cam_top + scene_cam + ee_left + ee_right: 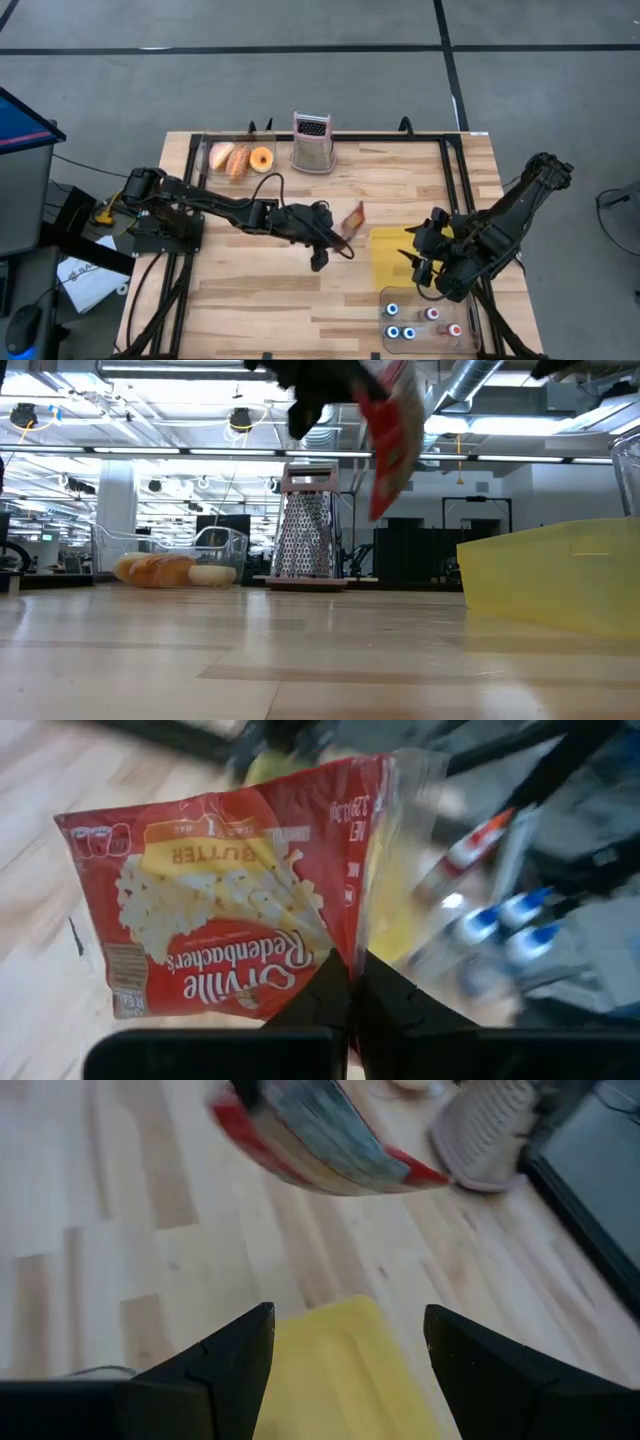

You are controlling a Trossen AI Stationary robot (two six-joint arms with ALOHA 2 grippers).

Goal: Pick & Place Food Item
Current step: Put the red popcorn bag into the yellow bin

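Note:
A red popcorn bag (230, 900) hangs in my left gripper (338, 238), well above the middle of the table; the high view shows the bag (353, 218) edge-on, the low view shows the bag (392, 435) high over the wood. My left gripper is shut on it. A yellow tray (392, 258) lies on the table just right of the bag. My right gripper (345, 1350) is open, hovering over the tray's right side (330, 1370), its fingers pointing toward the bag (320, 1150). My left gripper pinches the popcorn bag between its two fingers (320, 995) at one edge (335, 945), near a corner. The bag is lifted clear of the table and extends beyond the fingertips, with its flat printed face toward the wrist camera.
A clear bin with bread rolls and a donut (238, 158) sits at the far left. A metal grater (312, 143) stands at the far edge, middle. A clear container with small bottles (425, 322) sits at the near right edge. Bare wood lies near the table's left and middle.

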